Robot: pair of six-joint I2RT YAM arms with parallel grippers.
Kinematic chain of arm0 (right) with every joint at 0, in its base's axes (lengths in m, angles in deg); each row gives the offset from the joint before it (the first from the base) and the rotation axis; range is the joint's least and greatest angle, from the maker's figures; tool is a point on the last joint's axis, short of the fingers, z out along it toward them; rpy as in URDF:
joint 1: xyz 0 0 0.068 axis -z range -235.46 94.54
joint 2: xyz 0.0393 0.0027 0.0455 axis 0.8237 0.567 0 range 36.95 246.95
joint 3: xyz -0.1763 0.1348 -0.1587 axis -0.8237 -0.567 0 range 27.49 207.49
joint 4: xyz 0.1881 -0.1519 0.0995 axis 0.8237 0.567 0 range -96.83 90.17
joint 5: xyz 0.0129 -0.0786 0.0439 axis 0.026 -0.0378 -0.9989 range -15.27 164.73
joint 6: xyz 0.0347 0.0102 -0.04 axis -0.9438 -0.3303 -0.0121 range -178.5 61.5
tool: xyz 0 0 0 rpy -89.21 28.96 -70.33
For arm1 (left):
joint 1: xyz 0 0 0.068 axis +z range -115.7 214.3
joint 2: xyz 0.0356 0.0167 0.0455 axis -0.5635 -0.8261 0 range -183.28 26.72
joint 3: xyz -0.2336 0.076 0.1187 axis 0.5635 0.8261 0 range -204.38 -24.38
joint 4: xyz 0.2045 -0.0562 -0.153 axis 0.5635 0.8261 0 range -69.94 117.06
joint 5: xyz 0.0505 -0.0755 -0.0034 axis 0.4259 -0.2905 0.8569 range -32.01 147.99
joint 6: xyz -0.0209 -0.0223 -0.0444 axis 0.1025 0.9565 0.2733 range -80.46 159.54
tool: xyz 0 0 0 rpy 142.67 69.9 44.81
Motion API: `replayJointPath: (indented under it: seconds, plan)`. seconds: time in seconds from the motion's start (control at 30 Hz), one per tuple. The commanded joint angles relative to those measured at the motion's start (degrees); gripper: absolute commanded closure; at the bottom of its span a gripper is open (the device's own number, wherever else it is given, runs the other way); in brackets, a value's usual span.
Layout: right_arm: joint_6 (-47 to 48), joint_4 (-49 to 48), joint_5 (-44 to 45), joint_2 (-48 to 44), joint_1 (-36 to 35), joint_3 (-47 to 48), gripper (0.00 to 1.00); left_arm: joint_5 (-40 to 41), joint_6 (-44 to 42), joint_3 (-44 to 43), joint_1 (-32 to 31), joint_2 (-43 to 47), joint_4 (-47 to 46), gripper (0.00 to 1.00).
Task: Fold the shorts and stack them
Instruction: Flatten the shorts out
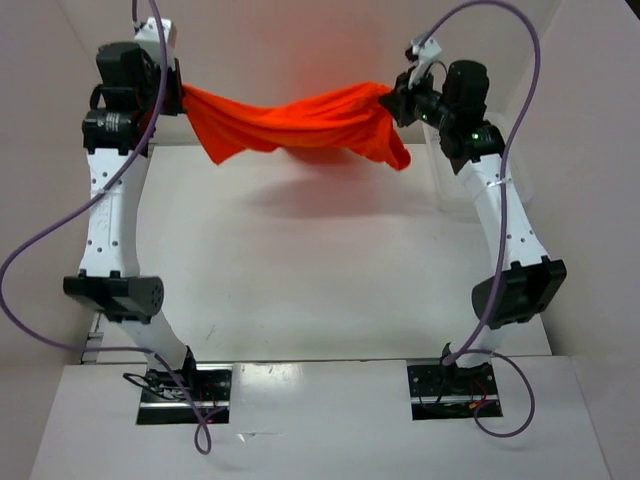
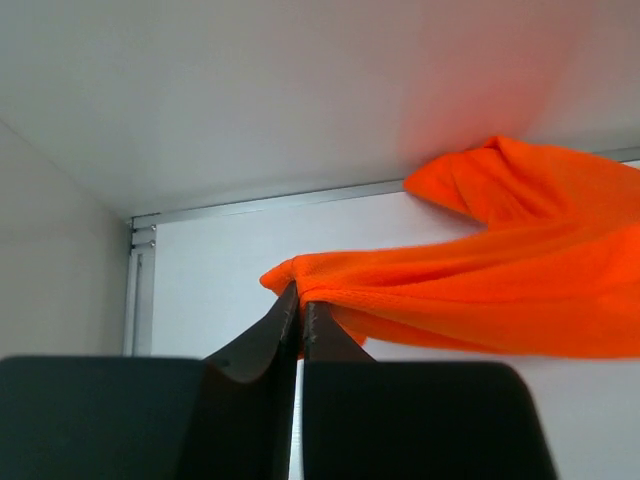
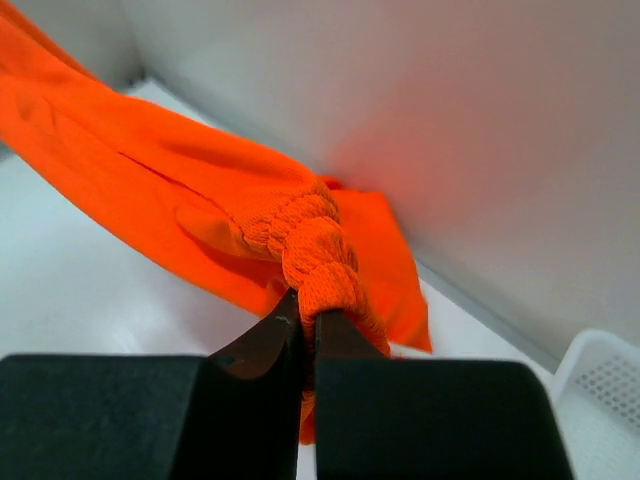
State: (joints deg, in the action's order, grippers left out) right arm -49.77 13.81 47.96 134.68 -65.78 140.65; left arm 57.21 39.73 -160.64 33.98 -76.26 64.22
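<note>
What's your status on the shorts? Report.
Left jaws and right jaws shut on shorts, one end each. Shorts strung between them, sagging, off the table. Nothing blocking; white basket to one side.

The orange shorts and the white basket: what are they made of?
The shorts look like thin, soft matte knit fabric: they sag and bunch, with a fine mesh texture. The basket looks like smooth white plastic, with a perforated wall.

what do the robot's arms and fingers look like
Both the left arm and right arm have white links with black joint housings. A purple cable loops off each. The right one shows a small green light. The fingers are black and taper to narrow tips.
</note>
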Motion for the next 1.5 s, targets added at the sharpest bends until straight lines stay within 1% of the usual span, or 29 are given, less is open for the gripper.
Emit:
replayJointPath:
  seconds: [0.0, 0.07, 0.1, 0.13, 0.17, 0.23, 0.27, 0.3, 0.33, 0.37, 0.4, 0.47, 0.53, 0.67, 0.7, 0.73, 0.77, 0.8, 0.83, 0.87, 1.0, 1.03, 1.07, 1.13, 1.17, 1.2, 1.3, 1.33, 1.47]
  plan:
    - [10.7, 0.2, -1.6, -4.1, 0.3, -16.5, 1.0, -1.8, -0.2, 24.9, -1.0, 5.2, -4.9, 1.0]
    - [16.8, 0.8, -3.0, -6.6, 0.3, -25.0, 1.0, 0.5, -0.2, 37.8, -3.3, 12.2, -9.3, 1.0]
    - [22.8, 1.4, -3.0, -9.1, 0.3, -33.3, 1.0, 1.0, -0.2, 43.0, -4.1, 13.8, -9.3, 1.0]
    - [27.1, 2.4, -3.0, -10.4, 0.3, -37.0, 1.0, 1.7, -0.2, 52.8, -4.9, 16.9, -9.3, 1.0]
    - [30.6, 2.4, -2.2, -11.8, -0.4, -44.4, 1.0, 2.8, -0.2, 57.3, -6.7, 18.4, -9.3, 1.0]
    - [42.5, 6.1, -1.3, -16.5, -1.1, -51.1, 1.0, 3.3, -0.2, 65.3, -8.6, 22.8, -8.7, 1.0]
    - [45.8, 7.6, 0.9, -18.1, -2.4, -56.9, 1.0, 4.2, -0.2, 72.6, -10.7, 24.3, -8.7, 1.0]
    - [51.7, 9.0, 2.2, -21.0, -3.3, -59.5, 1.0, 4.2, -0.2, 75.9, -12.0, 25.7, -8.7, 1.0]
    - [53.9, 11.9, 3.4, -22.2, -4.3, -61.8, 1.0, 5.1, -0.2, 78.8, -13.3, 28.5, -8.7, 1.0]
    - [55.3, 12.8, 4.4, -23.4, -6.2, -65.4, 1.0, 6.0, -0.2, 81.4, -16.3, 29.8, -8.1, 1.0]
    - [57.2, 13.7, 5.0, -25.3, -7.2, -66.7, 1.0, 6.6, -0.2, 85.8, -17.8, 32.2, -7.3, 1.0]
    - [57.2, 14.4, 5.1, -26.6, -8.6, -68.3, 0.98, 8.4, -0.2, 89.1, -21.6, 34.4, -6.8, 0.99]
    - [57.2, 16.3, 5.1, -27.2, -10.1, -69.0, 0.92, 9.8, -0.2, 92.7, -23.3, 36.7, -6.3, 0.98]
    - [60.3, 21.2, 5.1, -27.9, -11.3, -69.0, 0.78, 11.1, -0.2, 95.4, -24.6, 37.9, -5.1, 0.97]
    - [61.1, 22.4, 5.6, -28.6, -11.8, -69.0, 0.65, 11.1, -0.2, 95.4, -25.3, 37.9, -4.3, 0.97]
    - [61.7, 23.7, 5.6, -29.5, -12.3, -69.5, 0.55, 11.1, -0.2, 96.0, -25.3, 37.9, -3.7, 0.93]
    - [62.5, 26.4, 5.6, -30.1, -13.0, -69.5, 0.41, 11.1, -0.2, 96.5, -25.3, 38.4, -3.7, 0.91]
    - [62.5, 27.9, 5.6, -30.9, -14.4, -69.5, 0.31, 11.1, -0.2, 97.3, -25.8, 39.1, -2.5, 0.88]
    - [60.3, 28.9, 5.6, -32.5, -15.0, -68.3, 0.2, 10.4, -0.2, 97.3, -25.8, 39.1, -1.8, 0.81]
    - [58.0, 29.6, 5.1, -33.2, -15.0, -67.2, 0.19, 10.4, -0.2, 97.3, -25.8, 40.0, -0.9, 0.68]
    - [41.8, 29.6, 1.4, -33.8, -15.0, -60.4, 0.21, 5.9, -0.2, 94.9, -25.8, 44.3, 5.0, 0.6]
    - [38.9, 28.7, 0.3, -33.1, -15.0, -59.0, 0.25, 3.0, -0.2, 93.9, -25.1, 45.1, 5.9, 0.59]
    - [32.2, 27.4, -1.5, -31.4, -15.0, -59.0, 0.27, 1.7, -0.2, 92.1, -24.4, 45.8, 6.5, 0.59]
    - [26.2, 22.0, -3.0, -29.3, -14.3, -59.0, 0.34, -0.4, -0.2, 90.9, -23.2, 45.8, 7.1, 0.59]
    - [24.9, 20.5, -2.2, -28.1, -13.7, -58.5, 0.38, -1.7, -0.2, 90.9, -22.7, 44.6, 5.5, 0.57]
    - [20.1, 17.2, -1.4, -25.8, -13.7, -58.5, 0.4, -1.7, -0.2, 91.9, -22.2, 43.9, 4.5, 0.57]
    - [19.3, 18.0, -1.9, -19.6, -10.4, -56.2, 0.4, 1.7, -0.2, 95.6, -22.2, 40.3, -1.7, 0.54]
    - [19.3, 20.7, -1.9, -17.9, -9.9, -53.9, 0.4, 2.6, -0.2, 97.4, -22.2, 39.4, -3.0, 0.52]
    - [19.8, 24.4, -3.2, -13.8, -8.6, -51.9, 0.4, 4.6, -0.2, 98.5, -22.2, 33.9, -9.0, 0.48]
